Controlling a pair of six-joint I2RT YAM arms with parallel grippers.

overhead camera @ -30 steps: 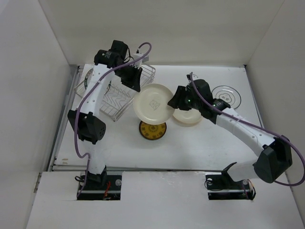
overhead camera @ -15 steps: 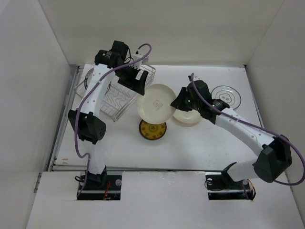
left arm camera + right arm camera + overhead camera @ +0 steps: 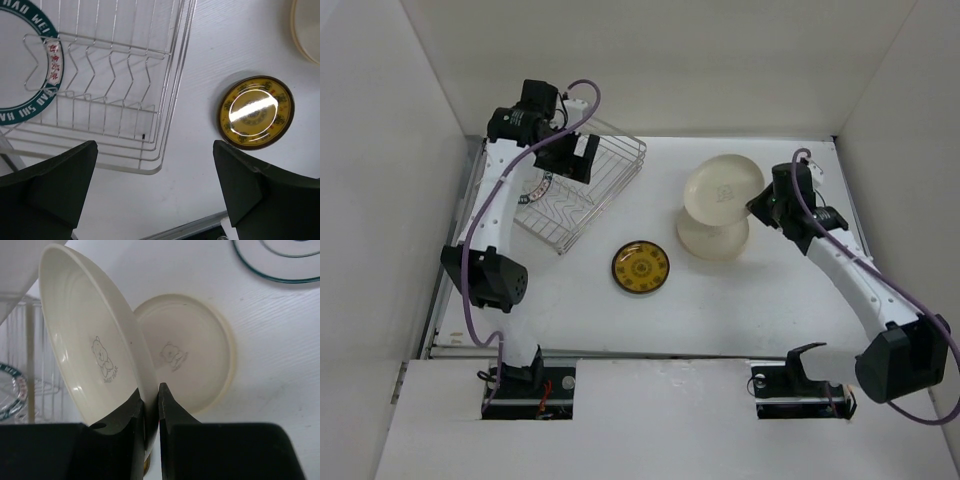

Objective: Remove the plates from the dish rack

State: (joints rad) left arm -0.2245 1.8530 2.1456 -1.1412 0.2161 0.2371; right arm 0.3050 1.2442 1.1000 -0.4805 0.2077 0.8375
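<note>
My right gripper is shut on the rim of a cream plate with a bear drawing, held tilted on edge. Below it a second cream plate lies flat on the table. A small dark plate with a gold centre lies mid-table. The wire dish rack stands at the back left and holds a white plate with a teal lettered rim. My left gripper is open and empty, high over the rack's near corner.
A white plate with teal rings lies on the table at the far right, behind the held plate. White walls enclose the table on three sides. A metal rail runs along the front edge.
The left gripper opened, let go of the cream plate and drew back over the rack. The right gripper closed on that plate and carried it right, above the other cream plate.
</note>
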